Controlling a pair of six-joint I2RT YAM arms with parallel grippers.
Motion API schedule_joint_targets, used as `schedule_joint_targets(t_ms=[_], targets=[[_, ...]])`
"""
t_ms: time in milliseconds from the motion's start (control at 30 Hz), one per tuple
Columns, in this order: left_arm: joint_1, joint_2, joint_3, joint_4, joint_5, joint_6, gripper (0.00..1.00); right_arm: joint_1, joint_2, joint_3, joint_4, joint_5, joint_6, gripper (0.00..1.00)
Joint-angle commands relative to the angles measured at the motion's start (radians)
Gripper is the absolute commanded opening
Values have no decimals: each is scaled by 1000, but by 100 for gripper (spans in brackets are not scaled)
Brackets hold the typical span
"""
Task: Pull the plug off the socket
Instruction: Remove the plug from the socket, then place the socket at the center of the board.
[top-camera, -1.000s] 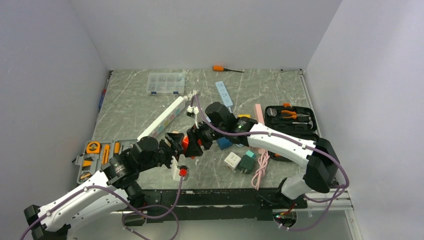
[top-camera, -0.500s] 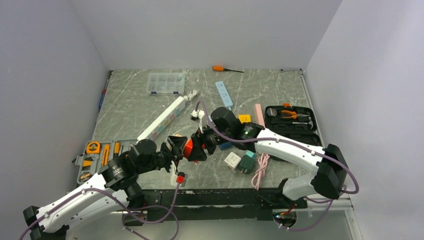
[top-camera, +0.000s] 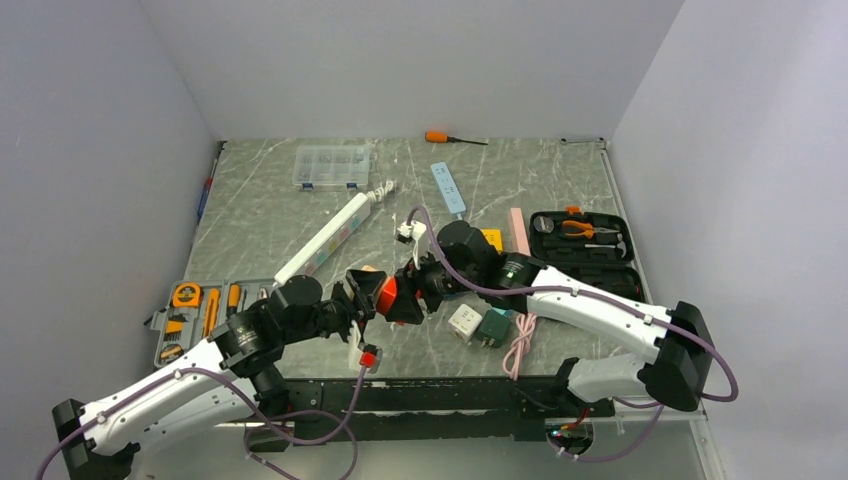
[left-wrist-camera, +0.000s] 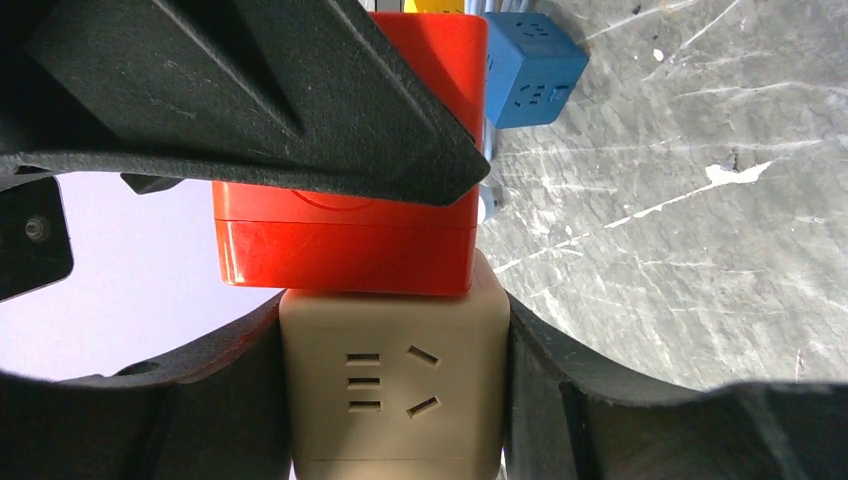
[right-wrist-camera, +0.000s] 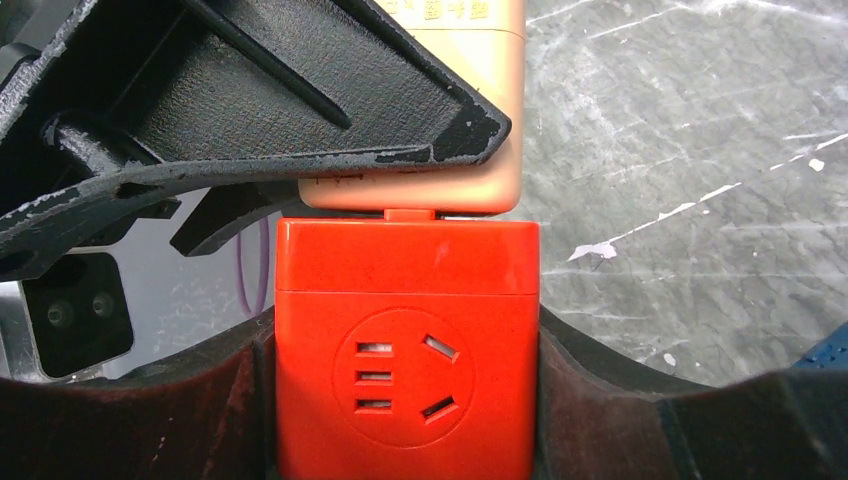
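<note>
**Left wrist view: beige cube (left-wrist-camera: 392, 390) and red cube (left-wrist-camera: 345, 240) joined, pull not yet made**

The beige cube is clamped between the fingers of the left gripper (left-wrist-camera: 392, 330). The red cube is clamped by the right gripper (right-wrist-camera: 405, 340). The joined pair is held in the air between the two arms, above the table (top-camera: 280, 220). The two faces are seen close together, with a narrow gap, so the step in hand is judged to be the separation itself. A straight pull apart along the joint is called for, with both grips firm and no sideways twist
</note>
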Motion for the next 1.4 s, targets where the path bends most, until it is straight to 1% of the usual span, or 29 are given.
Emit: schedule_joint_targets(t_ms=[0, 300, 400, 533, 633, 700, 800, 867, 900, 933, 1000, 1067, 1167, 1367], targets=[[39, 11, -27, -181, -297, 33, 0, -12, -124, -23, -203, -48, 32, 0], [47, 80, -88, -164, -412, 17, 0, -12, -176, -74, -222, -3, 57, 0], [68, 98, -105, -140, -441, 24, 0, -12, -185, -90, -228, 1, 60, 0], [112, 121, -90, -125, -450, -1, 0, -12, -194, -102, -237, 16, 59, 0], [132, 130, -68, -135, -437, -27, 0, -13, -179, -100, -254, 78, 60, 0], [140, 145, -38, -144, -427, -60, 0, -13, -146, -85, -270, 174, 59, 0], [159, 225, 77, -196, -389, -177, 0, -14, -95, -45, -276, 340, 67, 0], [193, 306, 204, -265, -341, -297, 0, -17, -51, -14, -254, 427, 79, 0], [218, 346, 296, -308, -310, -360, 0, -21, -26, 2, -237, 463, 85, 0], [245, 390, 362, -349, -276, -437, 0, -24, 4, 17, -217, 479, 88, 0], [307, 464, 471, -418, -212, -539, 0, -26, 68, 48, -169, 488, 95, 0], [376, 515, 534, -471, -151, -616, 0, -27, 142, 77, -129, 486, 97, 0], [436, 540, 537, -485, -66, -682, 0, -28, 269, 102, -73, 524, 108, 0], [467, 506, 482, -480, 45, -787, 0, -35, 435, 119, 30, 624, 131, 0]])
